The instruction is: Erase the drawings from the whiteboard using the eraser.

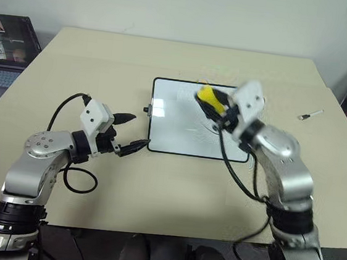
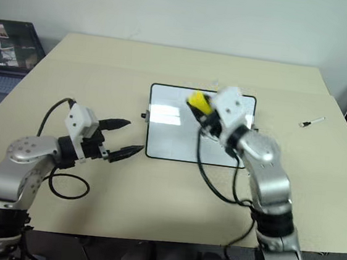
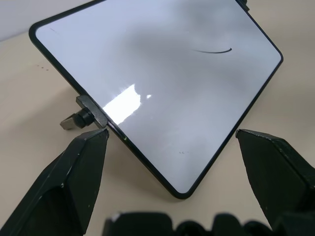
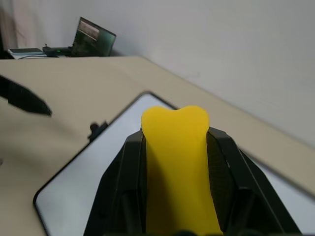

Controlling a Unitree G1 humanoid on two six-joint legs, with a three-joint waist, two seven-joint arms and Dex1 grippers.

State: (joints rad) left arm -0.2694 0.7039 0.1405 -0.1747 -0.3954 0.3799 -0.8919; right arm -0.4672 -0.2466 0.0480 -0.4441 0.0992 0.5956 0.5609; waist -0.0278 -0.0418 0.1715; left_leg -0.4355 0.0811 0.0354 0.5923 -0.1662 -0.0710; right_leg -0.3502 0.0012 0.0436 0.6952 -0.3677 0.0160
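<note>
The whiteboard (image 1: 177, 127) lay flat near the middle of the beige table (image 1: 155, 190), and at least one of the drawings (image 3: 212, 50), a thin curved black stroke, remained on its glossy face. The eraser (image 1: 209, 96), a yellow block, was clenched between the black fingers of the right gripper (image 1: 214, 104), which was raised over the far right part of the board, seemingly lifted off the surface rather than pressed to it. The left gripper (image 1: 130, 131) stood with its jaws spread and nothing between them, just beside the board's left short edge and the small black knob (image 3: 83, 114) there, not gripping the frame. A white pen (image 1: 310, 114) lay well apart to the right, and a laptop (image 1: 5, 44) sat off the table's far left corner. With the board unheld, a firm sideways wipe would probably push it across the table instead of cleaning it. The squeezed eraser might also twist in the grip, leaving the stroke only smeared.
</note>
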